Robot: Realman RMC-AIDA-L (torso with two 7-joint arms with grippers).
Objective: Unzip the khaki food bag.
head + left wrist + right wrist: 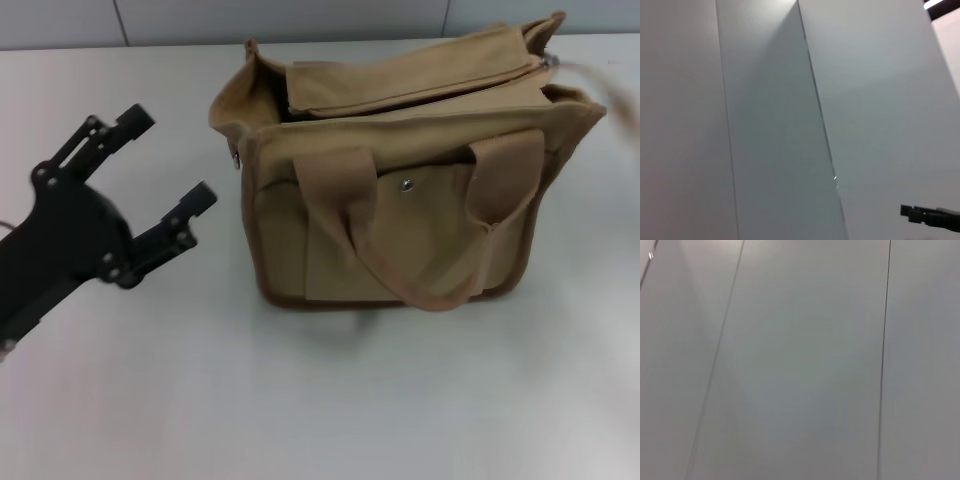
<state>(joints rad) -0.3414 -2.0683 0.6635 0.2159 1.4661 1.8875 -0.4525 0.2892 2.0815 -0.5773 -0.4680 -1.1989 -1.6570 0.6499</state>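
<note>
Head view shows the khaki food bag (400,180) standing upright on a white table (320,400), set a little right of the middle of the scene, its front face turned to the near side. That front carries a flat pocket closed by a small silver snap (406,184), and a wide webbing handle (420,240) droops in a loop down over the pocket. Brown piping runs along the bag's lower edge and corners. Along the top, the fabric lies folded and parted, with a dark gap showing at the left end; a small silver zipper pull shows at the right end. The left gripper (170,160) hangs to the left of the bag, near it but not touching, its two black fingers (185,215) spread wide apart and pointing toward the far right, with nothing between them. Both wrist views show pale wall panels (800,360) with thin vertical seams, the left one also a black gripper finger at its lower right corner. The right gripper appears in the left wrist view.
</note>
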